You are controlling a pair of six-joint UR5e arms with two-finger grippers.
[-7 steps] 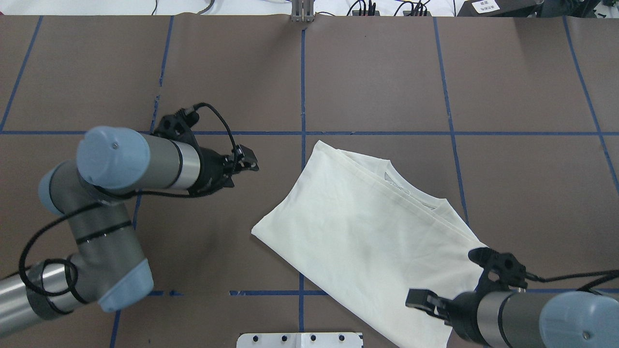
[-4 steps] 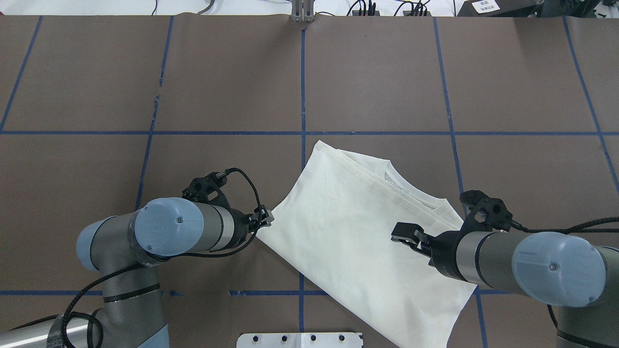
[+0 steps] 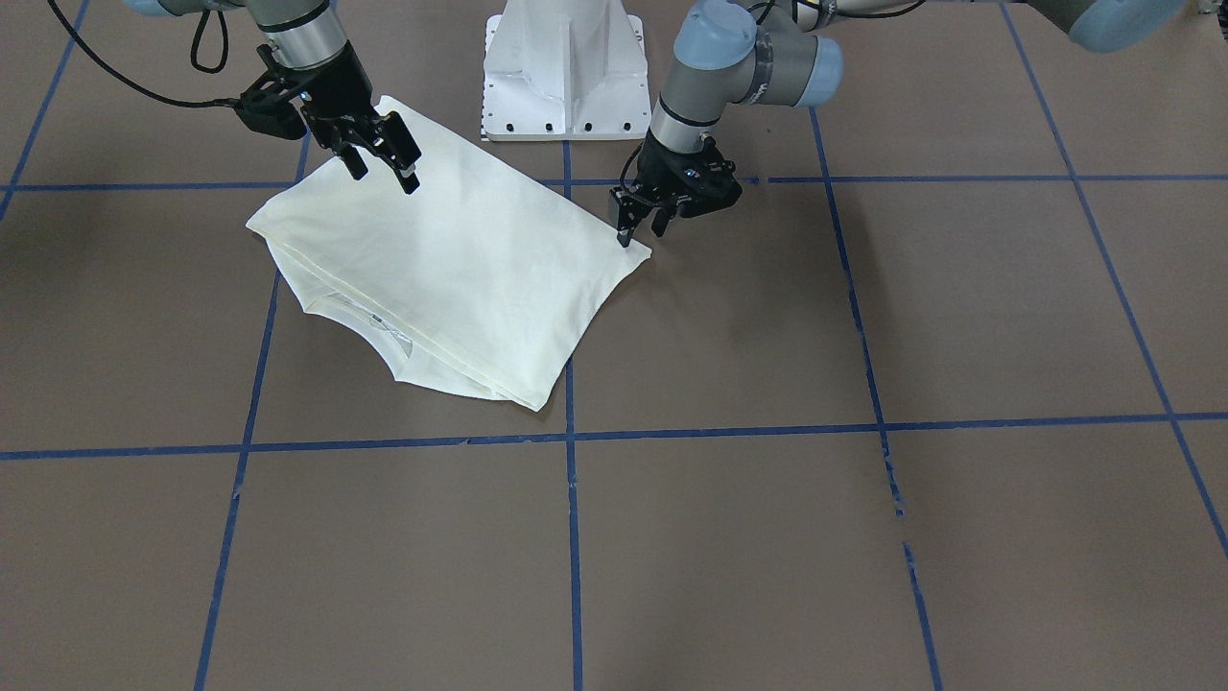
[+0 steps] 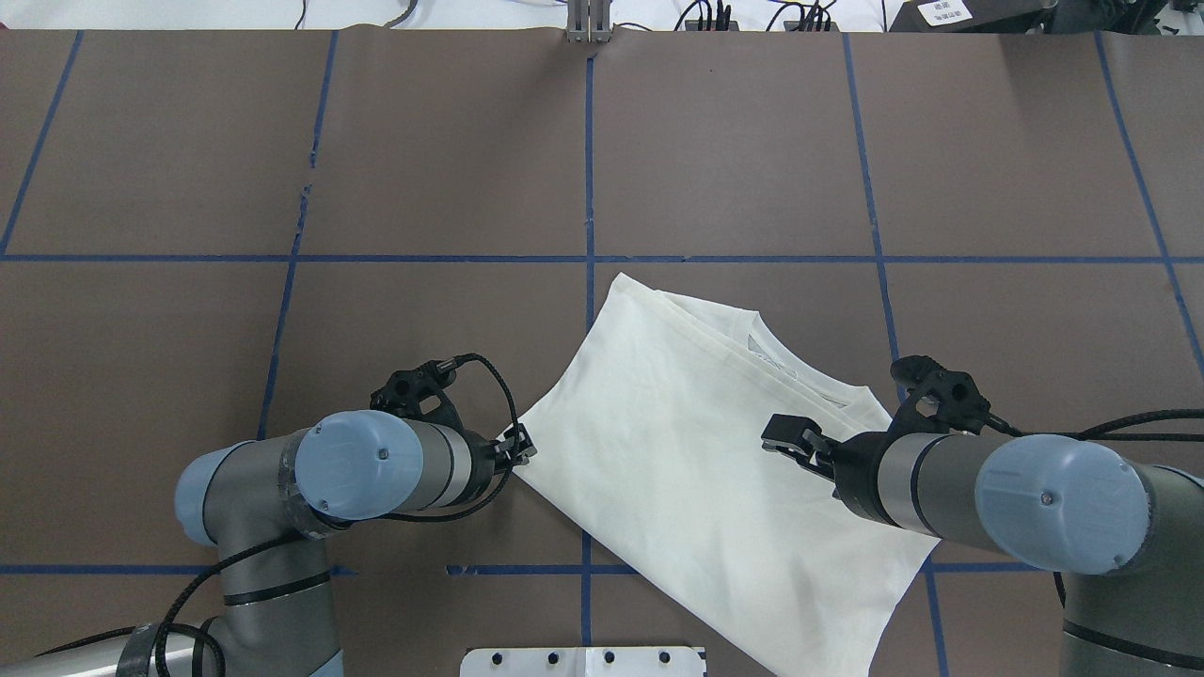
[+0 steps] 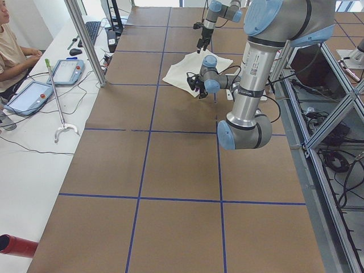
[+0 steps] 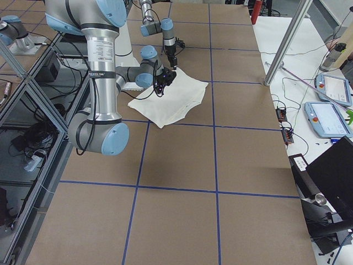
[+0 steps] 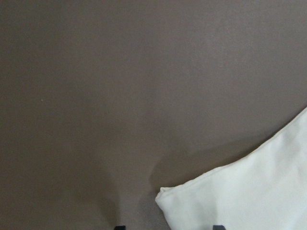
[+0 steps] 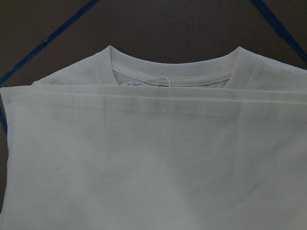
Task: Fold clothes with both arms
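Now left end effector (image 4: 520, 448) reached shirt (image 4: 677, 470) corner; right end effector (image 4: 788, 437) above.

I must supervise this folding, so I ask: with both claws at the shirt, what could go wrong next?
1. The left claw is open at the very corner of the shirt; it may catch only the top layer, or slip off.
2. The right claw hangs open over the top layer, near the folded edge by the collar; a pinch there may lift one layer and undo the fold.
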